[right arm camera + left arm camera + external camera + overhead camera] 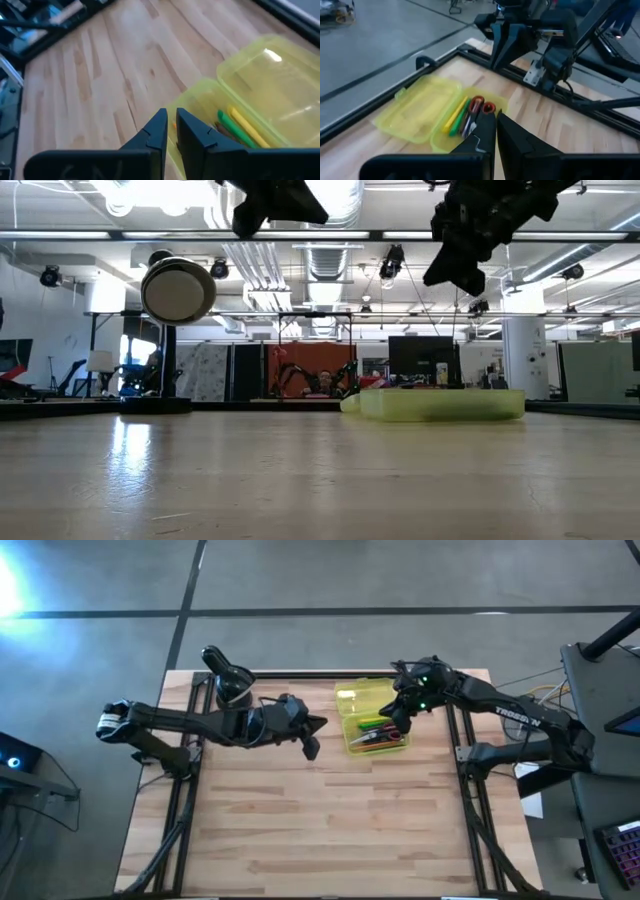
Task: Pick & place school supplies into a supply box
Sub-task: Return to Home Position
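Pens (372, 724), scissors (383, 738) lay in open box (355, 698) — none outside; left gripper (312, 747) beside it, right gripper (397, 726) above — fingers closed, empty.

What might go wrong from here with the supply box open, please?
The right gripper hangs over the supply box; a low retreat might clip its wall or open lid.
With the lid open, any knock could spill the pens and scissors.
The left gripper hovers close beside the box too.
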Robot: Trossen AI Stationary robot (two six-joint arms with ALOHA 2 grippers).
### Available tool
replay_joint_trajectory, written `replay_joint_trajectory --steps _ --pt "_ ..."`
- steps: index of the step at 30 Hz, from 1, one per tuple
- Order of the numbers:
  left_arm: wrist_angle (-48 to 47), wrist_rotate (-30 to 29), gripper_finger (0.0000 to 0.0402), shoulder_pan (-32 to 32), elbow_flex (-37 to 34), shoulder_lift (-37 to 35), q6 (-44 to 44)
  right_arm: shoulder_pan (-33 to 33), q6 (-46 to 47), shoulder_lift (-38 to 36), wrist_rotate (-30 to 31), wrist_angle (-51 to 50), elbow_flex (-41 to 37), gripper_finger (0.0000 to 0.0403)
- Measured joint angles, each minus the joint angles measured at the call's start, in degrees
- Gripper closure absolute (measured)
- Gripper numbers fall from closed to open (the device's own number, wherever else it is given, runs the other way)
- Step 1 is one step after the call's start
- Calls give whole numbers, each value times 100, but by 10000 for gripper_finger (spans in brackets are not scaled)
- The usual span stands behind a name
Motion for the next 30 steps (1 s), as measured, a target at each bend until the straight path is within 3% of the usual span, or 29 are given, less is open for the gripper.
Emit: replay_joint_trajectory --steps 6,13,20,30 --pt "457 0 401 46 0 0 -31 220 131 -134 -2 838 -7 370" --pt "1155 4 401 58 0 0 -130 756 766 -191 52 2552 -7 373" --pt "1870 494 401 111 0 -4 -689 1786 736 -195 1369 3893 -4 393" --pt "2612 1132 401 289 35 -115 -416 2474 854 -185 2101 4255 282 394"
